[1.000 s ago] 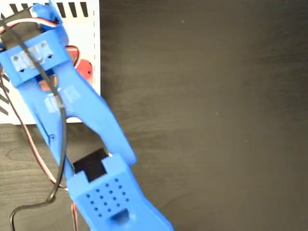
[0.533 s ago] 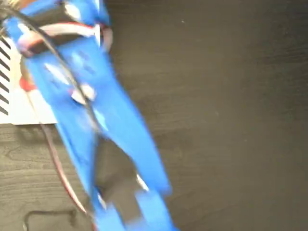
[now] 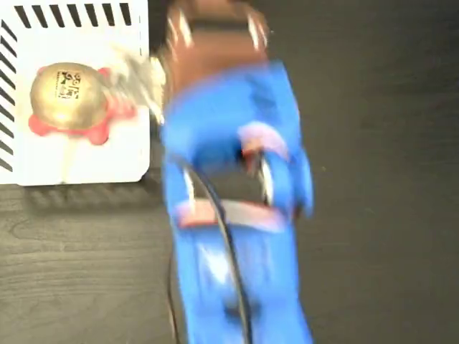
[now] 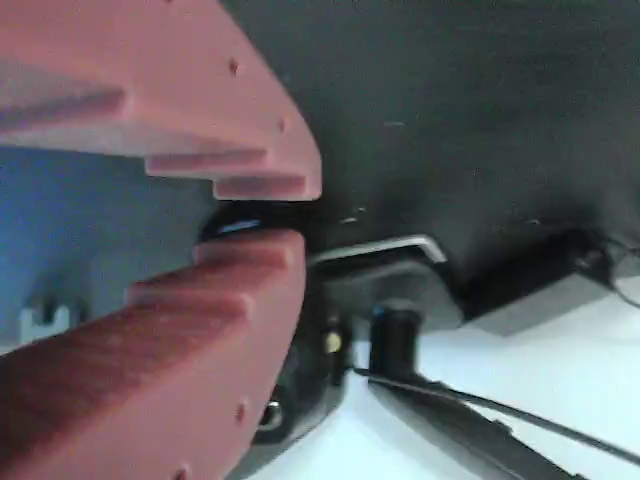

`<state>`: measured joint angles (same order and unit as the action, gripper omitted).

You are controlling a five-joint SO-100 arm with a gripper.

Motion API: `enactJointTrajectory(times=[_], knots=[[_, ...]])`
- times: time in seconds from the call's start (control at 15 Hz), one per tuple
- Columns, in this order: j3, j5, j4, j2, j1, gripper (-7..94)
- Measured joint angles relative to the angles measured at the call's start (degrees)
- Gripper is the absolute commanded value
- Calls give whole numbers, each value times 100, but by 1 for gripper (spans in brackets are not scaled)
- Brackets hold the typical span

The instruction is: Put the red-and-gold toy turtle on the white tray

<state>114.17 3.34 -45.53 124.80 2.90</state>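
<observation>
- One red-and-gold toy turtle sits on the white tray, upright, task looks done.
- gripper empty, red fingers nearly closed, tips almost touching.
- Turtle likely light, rigid; glossy shell probably slippery, so grip across the rim sides.

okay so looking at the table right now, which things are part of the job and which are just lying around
Part of the job:
turtle, resting on the tray
tray
gripper, empty, fingers nearly together

Just there:
dark table
black cable along the arm
dark gear beyond the gripper in the wrist view, too blurred to name
</observation>
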Motion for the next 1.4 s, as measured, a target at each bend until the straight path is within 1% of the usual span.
enactJointTrajectory(times=[0.13, 0.2, 0.33, 0.4, 0.67, 0.8, 0.93, 1.13, 1.4], knots=[[1635, -237, 387, 1072, -35, 0], [2408, -299, 475, 1600, -9, 0], [3797, -325, 483, 2856, -18, 0], [4210, -325, 378, 3340, 88, 0], [5423, -404, -721, 5063, 35, 0], [5572, -387, -1283, 5669, 35, 0], [5572, -360, -1811, 6073, 35, 0], [5572, -360, -2461, 6100, -114, 0], [5572, -360, -2522, 6100, -255, 0]])
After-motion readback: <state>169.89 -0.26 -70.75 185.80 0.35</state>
